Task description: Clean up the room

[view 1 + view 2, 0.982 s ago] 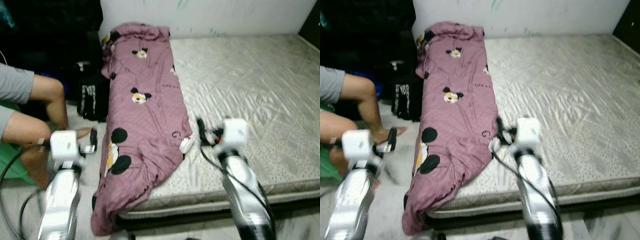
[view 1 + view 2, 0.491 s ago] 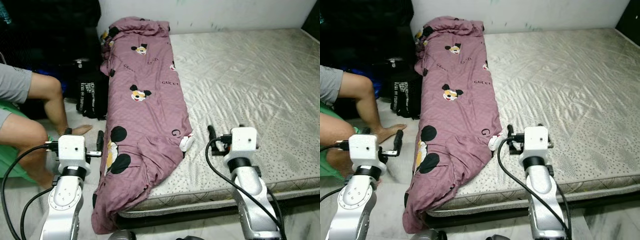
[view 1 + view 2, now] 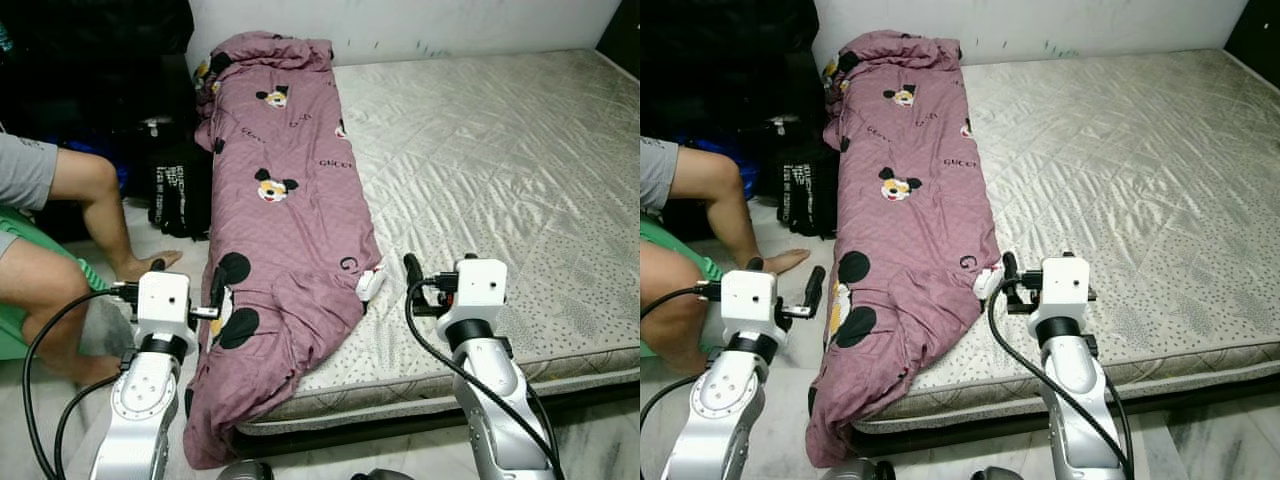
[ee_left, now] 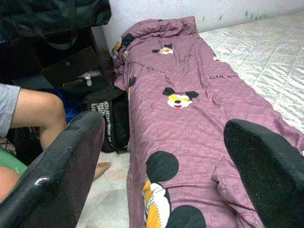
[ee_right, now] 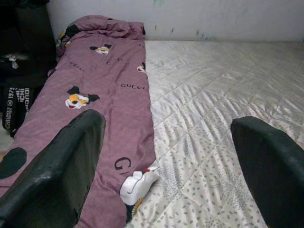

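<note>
Your blanket (image 3: 290, 230) is a mauve, quilted cover printed with cartoon mouse heads, black ear-shaped blobs and small dark lettering. It lies in a long strip down the left side of the mattress (image 3: 500, 170), bunched against the wall (image 3: 420, 25) at the far end. Its near end spills over the mattress corner and hangs to the floor (image 3: 60, 430). A small white, crumpled patch (image 3: 371, 285) shows at the blanket's right edge; you can't tell what it is.

Your left gripper (image 4: 156, 175) hovers beside the bed, near the hanging edge, fingers spread wide with nothing between them. Your right gripper (image 5: 166, 156) hovers over the mattress just beside that white patch, fingers likewise parted and holding nothing.

On the left a person's bare legs (image 3: 70, 240) are cut off by the frame. Behind them stands a black bag (image 3: 182, 195) with white print, and dark clutter further back is too shadowed to make out.
</note>
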{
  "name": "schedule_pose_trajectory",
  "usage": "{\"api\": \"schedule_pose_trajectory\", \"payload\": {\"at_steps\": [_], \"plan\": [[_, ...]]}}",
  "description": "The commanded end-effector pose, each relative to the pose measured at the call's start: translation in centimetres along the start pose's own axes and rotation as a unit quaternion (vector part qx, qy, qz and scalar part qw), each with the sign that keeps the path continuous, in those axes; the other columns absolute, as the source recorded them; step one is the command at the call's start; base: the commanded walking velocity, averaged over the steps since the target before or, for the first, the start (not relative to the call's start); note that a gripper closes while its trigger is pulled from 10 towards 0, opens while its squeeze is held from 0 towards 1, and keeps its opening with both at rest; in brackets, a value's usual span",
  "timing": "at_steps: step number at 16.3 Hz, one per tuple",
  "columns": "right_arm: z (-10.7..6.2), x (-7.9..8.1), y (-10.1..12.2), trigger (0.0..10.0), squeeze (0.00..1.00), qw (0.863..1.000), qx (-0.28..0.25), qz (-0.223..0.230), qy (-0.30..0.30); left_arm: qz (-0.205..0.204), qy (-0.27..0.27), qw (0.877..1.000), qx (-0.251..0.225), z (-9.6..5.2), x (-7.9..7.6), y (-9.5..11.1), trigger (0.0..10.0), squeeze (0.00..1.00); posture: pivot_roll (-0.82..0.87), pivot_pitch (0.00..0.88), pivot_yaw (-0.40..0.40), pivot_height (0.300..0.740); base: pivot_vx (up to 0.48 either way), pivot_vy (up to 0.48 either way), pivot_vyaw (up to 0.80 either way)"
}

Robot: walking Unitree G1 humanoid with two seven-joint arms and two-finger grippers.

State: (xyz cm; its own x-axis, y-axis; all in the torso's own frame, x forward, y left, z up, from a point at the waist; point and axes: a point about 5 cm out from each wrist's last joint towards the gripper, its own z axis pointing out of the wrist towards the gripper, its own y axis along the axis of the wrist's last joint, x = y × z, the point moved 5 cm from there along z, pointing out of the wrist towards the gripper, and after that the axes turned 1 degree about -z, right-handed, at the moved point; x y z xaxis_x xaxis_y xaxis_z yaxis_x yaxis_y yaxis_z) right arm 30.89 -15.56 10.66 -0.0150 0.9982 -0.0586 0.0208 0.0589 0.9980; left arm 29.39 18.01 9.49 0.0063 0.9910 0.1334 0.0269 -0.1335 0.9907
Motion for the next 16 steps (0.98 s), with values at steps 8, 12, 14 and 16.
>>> {"api": "schedule_pose_trajectory", "payload": {"at_steps": [8,12,14,16], "plan": [[1.1,2.0,0.1,10.0,0.0,0.999,0.002,0.005,0.05,-0.004,0.04,0.999,-0.003,-0.5,1.2,0.4,10.0,0.0,0.06,0.068,-0.031,0.74,0.0,0.0,0.0],[1.6,2.4,0.2,10.0,0.0,0.998,-0.001,0.004,0.061,-0.003,0.033,0.999,-0.003,-0.2,0.9,0.5,10.0,0.0,0.06,0.061,-0.029,0.74,0.0,0.0,0.0],[1.6,2.3,0.3,10.0,0.0,0.998,-0.003,0.004,0.059,-0.003,0.031,1.0,-0.004,0.0,0.9,0.5,10.0,0.0,0.05,0.062,-0.023,0.74,0.0,0.0,0.0],[1.6,2.2,0.3,10.0,0.0,0.998,-0.005,0.005,0.056,-0.005,0.03,1.0,-0.003,0.1,0.8,0.5,10.0,0.0,0.05,0.066,-0.018,0.74,0.0,0.0,0.0]]}}
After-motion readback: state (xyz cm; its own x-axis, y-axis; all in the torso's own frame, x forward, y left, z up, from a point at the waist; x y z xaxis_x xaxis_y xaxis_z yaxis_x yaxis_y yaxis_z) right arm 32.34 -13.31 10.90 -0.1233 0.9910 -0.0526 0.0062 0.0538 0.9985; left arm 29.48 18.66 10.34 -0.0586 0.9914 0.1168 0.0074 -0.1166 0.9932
